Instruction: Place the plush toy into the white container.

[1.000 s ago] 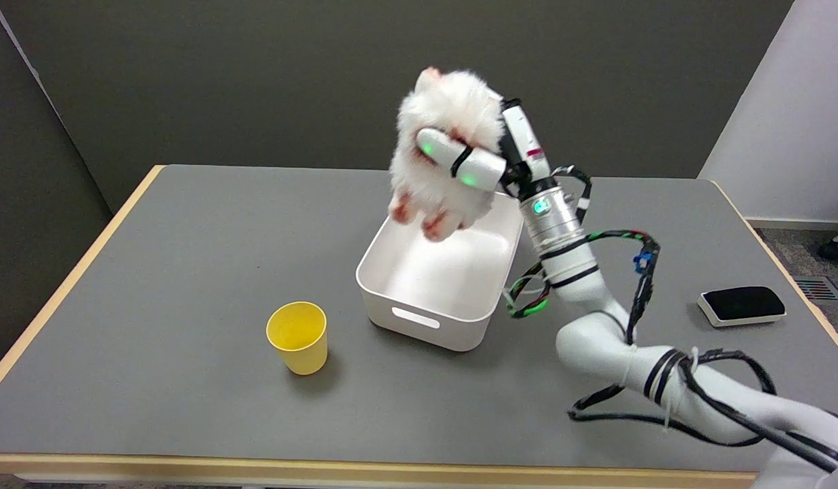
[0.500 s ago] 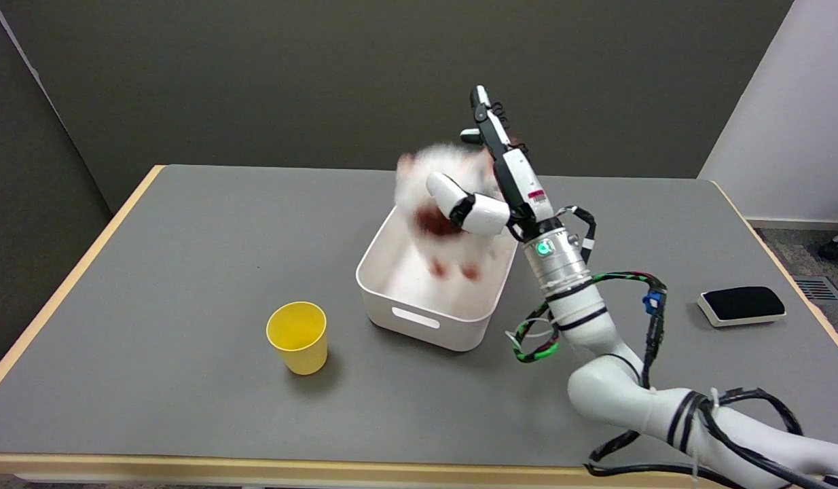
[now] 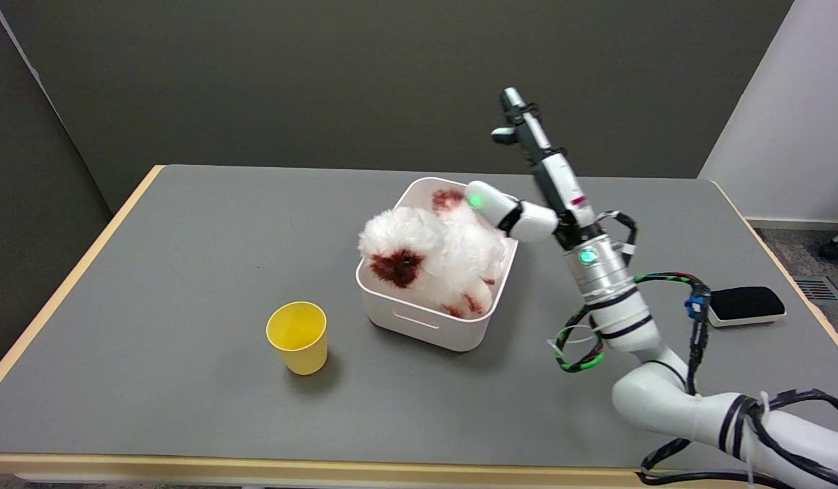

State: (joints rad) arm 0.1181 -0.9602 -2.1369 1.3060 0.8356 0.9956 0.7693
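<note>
Change in the toy: a second ago we saw the plush toy [image 3: 436,261] held up in the air above the bin; half a second ago it was a blur dropping in. Now we see it lying inside the white container [image 3: 419,321], head toward the front left, its body filling most of the bin and rising above the rim.

Change in the hand: we see the right hand [image 3: 534,183] has let go and drawn off to the right. It now stands beside the container's far right corner, fingers [image 3: 527,129] stretched upward and apart, thumb [image 3: 490,201] reaching left over the rim, close to the toy's fur. It holds nothing.

Change in the arm: we note the right arm [image 3: 616,299] has shifted rightward across the three frames.

Unchanged: the container, the yellow cup [image 3: 298,337] near the front left of the grey table [image 3: 188,258], and the black pad [image 3: 743,304] at the right edge sit where they were.

Writing and labels: we make out a small red mark on the back of the hand, too small to read. We find no legible brand or text elsewhere. Green lights glow on the thumb and on the wrist [image 3: 586,257].
</note>
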